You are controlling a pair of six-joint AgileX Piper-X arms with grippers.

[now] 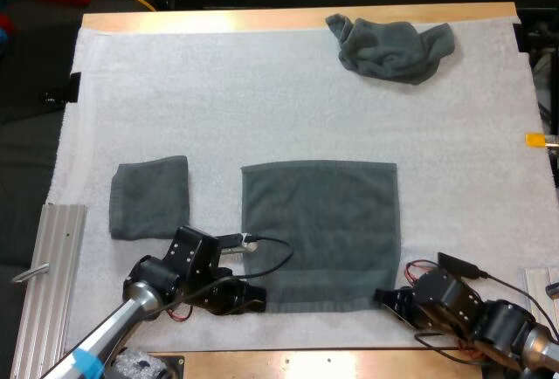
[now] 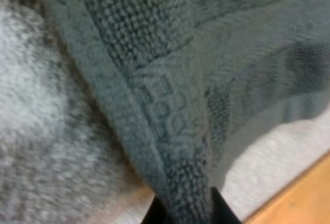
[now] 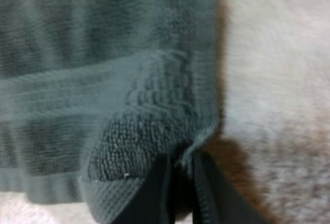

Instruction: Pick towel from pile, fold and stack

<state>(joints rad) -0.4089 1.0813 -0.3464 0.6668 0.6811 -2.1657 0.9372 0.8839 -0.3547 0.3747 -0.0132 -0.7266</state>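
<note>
My left gripper pinches the near left corner of the flat dark grey-green terry towel; my right gripper pinches its near right corner, hem pressed from both sides. Three towels: this one spread mid-mat near me, one folded dark grey-green towel just left of it, apart, and one crumpled dark grey-green towel at the far edge of the white mat. One ribbed metal rail lies beside my left arm.

Grey-green spread towel with ribbed border band, white mat, tan table
</note>
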